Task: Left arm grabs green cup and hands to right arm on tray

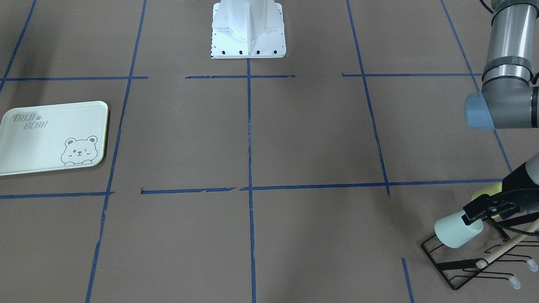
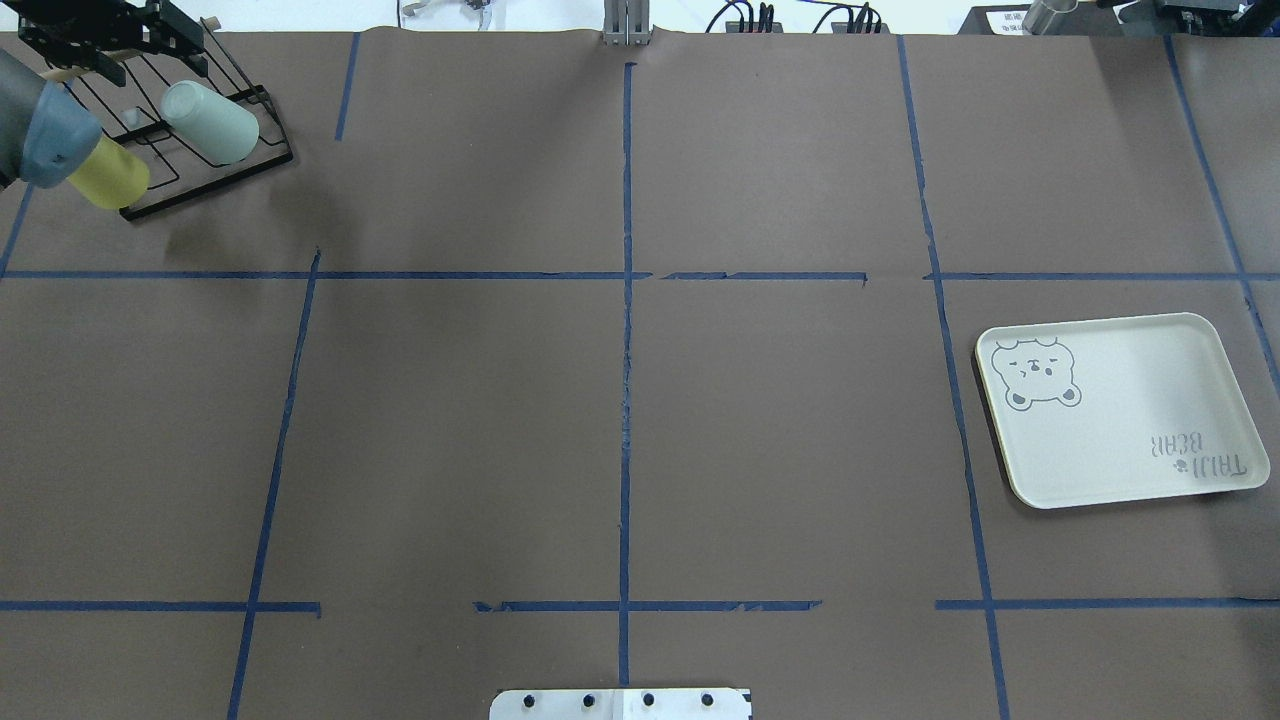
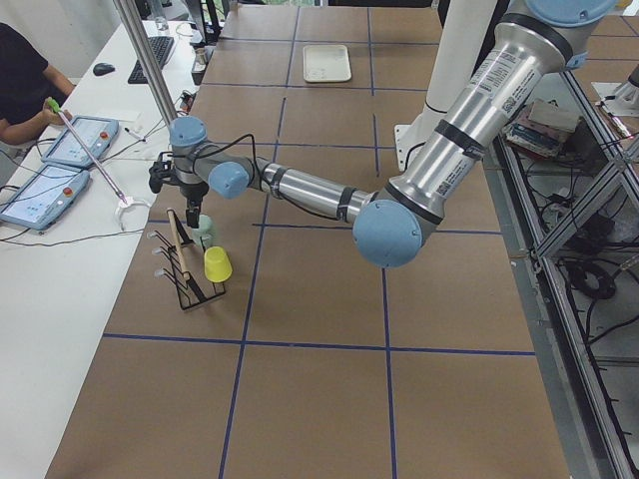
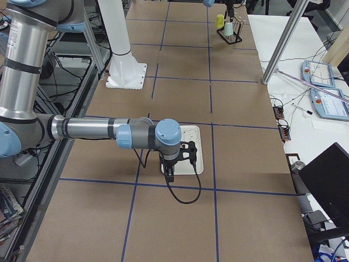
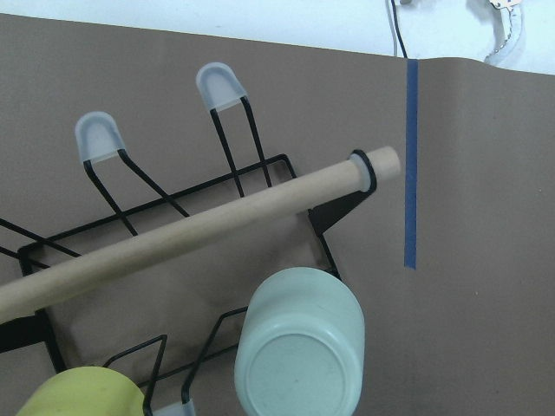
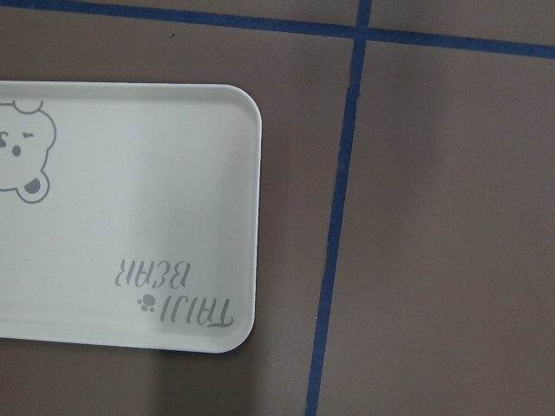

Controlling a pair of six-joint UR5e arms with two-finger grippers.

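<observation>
From my station I see the green cup [image 1: 457, 230] hanging mouth-down and tilted on a peg of the black wire rack [image 1: 461, 264]. The rack stands in the desk's corner farthest from the robot's base, on its left side. A yellow-green cup [image 2: 108, 178] sits on the same rack just beside the green one, and a wooden dowel [image 5: 191, 234] runs across the rack's top.

The left arm [image 3: 439, 160] is stretched out to that corner, and the left gripper [image 1: 473, 215] hangs over the rack, close above the green cup. Its fingers are wide open, but I cannot tell whether they touch the cup. The left wrist camera looks straight down on the cup's base and shows no fingertips.

The tray [image 2: 1120, 400] lies flat on the desk's right side, well apart from the rack. The right arm [image 4: 92, 128] reaches out low, with the right gripper [image 4: 169, 173] pointing down over the tray's lettered end. Its fingers are wide open too.
</observation>
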